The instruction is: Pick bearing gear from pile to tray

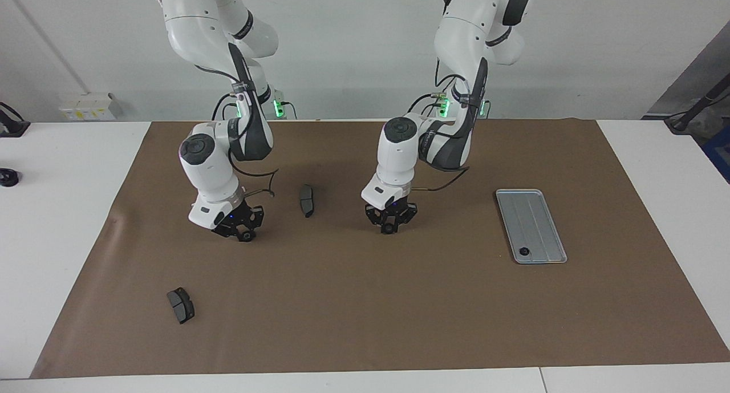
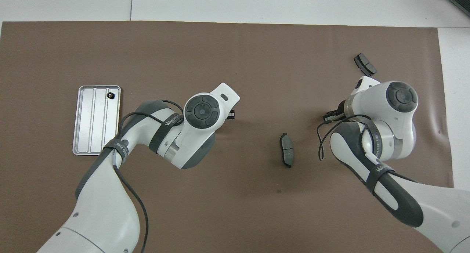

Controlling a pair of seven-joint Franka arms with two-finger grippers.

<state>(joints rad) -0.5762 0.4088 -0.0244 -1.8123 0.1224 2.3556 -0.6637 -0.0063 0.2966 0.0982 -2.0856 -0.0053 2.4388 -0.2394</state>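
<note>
- The tray [image 1: 539, 213] is lying on the brown mat [image 1: 365, 324] of the bench [image 1: 68, 210], toward the left arm's end, and one small black gear [image 1: 523, 251] is already sitting in its corner farthest from the robots.
- The right pincer [image 1: 246, 235] is hanging low over the mat toward the right arm's end; a small dark round part is showing at its tips, maybe a gear, but whether the jaws are gripping it cannot be told.
- The left pincer [image 1: 389, 228] is hovering low over the middle of the mat, also with something round and dark at its tips; its state cannot be told either.
- Two dark grey curved pads are remaining: one pad [image 1: 307, 200] between the two pincers, the second pad [image 1: 181, 305] farther from the robots, toward the right arm's end.
- No loose gear is showing on the mat.
- Judging from this, the carrying step is in hand; the next move is probably calling for bringing a held gear over the tray and lowering it before releasing.
</note>
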